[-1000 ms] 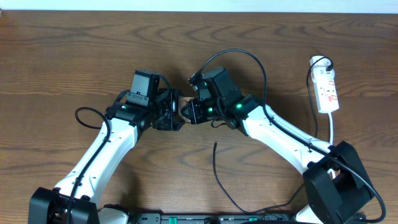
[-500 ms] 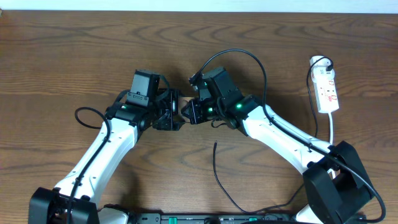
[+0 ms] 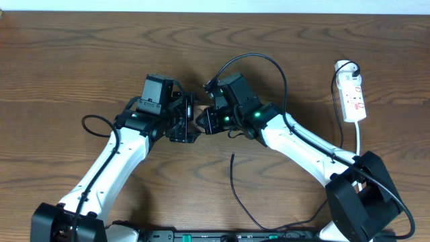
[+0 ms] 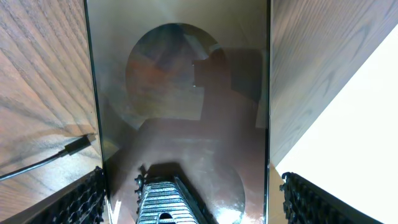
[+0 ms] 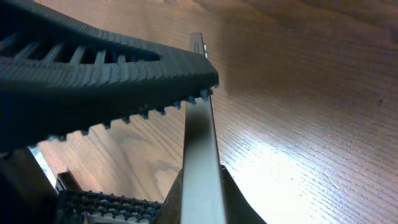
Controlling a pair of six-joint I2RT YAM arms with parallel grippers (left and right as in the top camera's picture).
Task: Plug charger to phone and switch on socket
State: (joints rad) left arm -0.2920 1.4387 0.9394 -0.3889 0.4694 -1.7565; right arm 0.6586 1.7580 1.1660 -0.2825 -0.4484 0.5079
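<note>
The brown phone (image 4: 186, 124) is held off the table between both grippers, and the arms hide most of it in the overhead view. My left gripper (image 3: 183, 121) (image 4: 189, 186) spans its width, one finger at each long edge. My right gripper (image 3: 208, 121) (image 5: 202, 134) is shut across its thickness, and the phone shows edge-on there (image 5: 202, 162). One right finger (image 4: 165, 202) lies on the phone's face below the round dark circle. The charger's plug tip (image 3: 232, 156) lies loose on the table nearer the front, and it also shows in the left wrist view (image 4: 78, 145). The socket (image 3: 353, 97) lies far right.
The charger cable (image 3: 243, 205) runs from its tip toward the front edge. The socket's white cord (image 3: 358, 141) trails down past the right arm's base (image 3: 363, 195). A thick black arm cable (image 3: 269, 64) loops above the right wrist.
My left gripper has opened wider. The charger and the socket have not moved.
</note>
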